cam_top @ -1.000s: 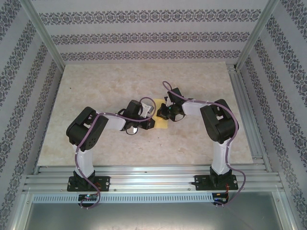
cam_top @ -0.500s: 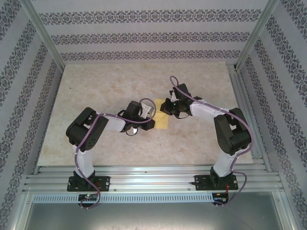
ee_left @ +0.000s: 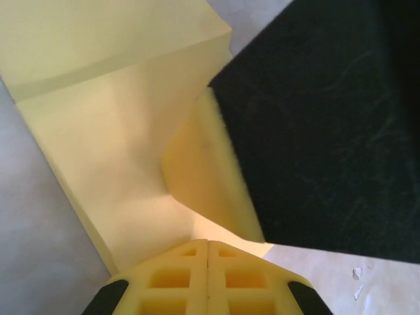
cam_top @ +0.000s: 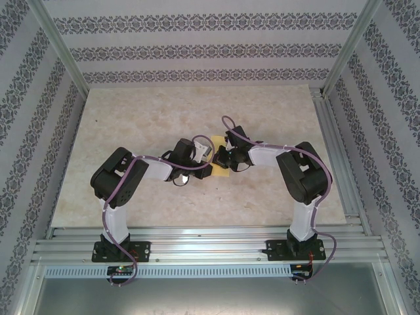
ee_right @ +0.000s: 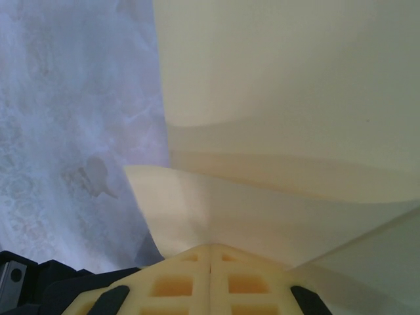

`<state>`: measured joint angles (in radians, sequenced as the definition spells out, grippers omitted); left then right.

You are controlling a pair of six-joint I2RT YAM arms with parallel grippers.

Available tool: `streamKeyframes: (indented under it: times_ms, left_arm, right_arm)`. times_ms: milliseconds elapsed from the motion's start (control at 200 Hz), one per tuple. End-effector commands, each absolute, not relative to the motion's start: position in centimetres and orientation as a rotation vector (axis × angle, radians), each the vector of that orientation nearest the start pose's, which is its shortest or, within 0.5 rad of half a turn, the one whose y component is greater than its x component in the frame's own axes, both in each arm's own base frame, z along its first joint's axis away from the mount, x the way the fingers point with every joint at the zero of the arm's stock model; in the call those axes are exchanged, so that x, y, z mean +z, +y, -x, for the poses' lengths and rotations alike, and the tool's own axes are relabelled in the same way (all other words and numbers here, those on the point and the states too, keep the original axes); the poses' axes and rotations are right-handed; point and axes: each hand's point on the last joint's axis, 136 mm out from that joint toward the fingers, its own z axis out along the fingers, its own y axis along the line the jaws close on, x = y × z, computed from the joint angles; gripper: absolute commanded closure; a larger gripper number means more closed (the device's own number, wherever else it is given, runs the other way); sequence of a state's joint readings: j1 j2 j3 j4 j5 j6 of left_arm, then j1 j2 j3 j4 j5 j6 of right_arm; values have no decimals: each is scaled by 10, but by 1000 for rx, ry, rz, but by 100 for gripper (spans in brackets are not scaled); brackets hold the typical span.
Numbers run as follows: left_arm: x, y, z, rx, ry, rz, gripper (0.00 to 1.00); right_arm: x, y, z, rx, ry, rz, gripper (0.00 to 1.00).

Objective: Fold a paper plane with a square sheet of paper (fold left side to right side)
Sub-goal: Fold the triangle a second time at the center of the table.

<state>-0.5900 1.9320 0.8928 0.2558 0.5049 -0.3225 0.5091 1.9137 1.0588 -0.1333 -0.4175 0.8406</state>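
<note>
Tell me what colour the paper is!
Mustard yellow paper, plain with no pattern; the left wrist view shows it best.

Lab test cell, aluminium frame (cam_top: 210, 243), wallpapered walls (cam_top: 197, 49), marble tabletop (cam_top: 131, 118)

1. Your table (cam_top: 131, 118) is a pale, marble-patterned slab, with an aluminium rail (cam_top: 197, 237) along its near edge.
2. A mustard-yellow sheet of paper (cam_top: 222, 172) lies near its middle. Part of the sheet is bent up off the surface.
3. Just beside the sheet, your right wrist view shows a faint grey stain (ee_right: 92, 176) on the top.
4. Near the sheet's edge, your left wrist view shows tiny white specks (ee_left: 356, 273).
</note>
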Motion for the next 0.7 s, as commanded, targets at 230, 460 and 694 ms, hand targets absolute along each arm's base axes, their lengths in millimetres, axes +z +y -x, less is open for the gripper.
streamKeyframes:
  times_ms: [230, 460, 694]
  left_arm:
    - [-32, -302, -295, -900, 2617, -604, 100]
    - [-34, -299, -293, -892, 2627, -600, 100]
    - [-37, -298, -292, -889, 2635, -596, 100]
  right_arm:
    - [-3, 262, -356, 806, 2808, -304, 100]
    - [-6, 237, -357, 749, 2802, -337, 100]
    - [2, 213, -367, 709, 2771, -358, 100]
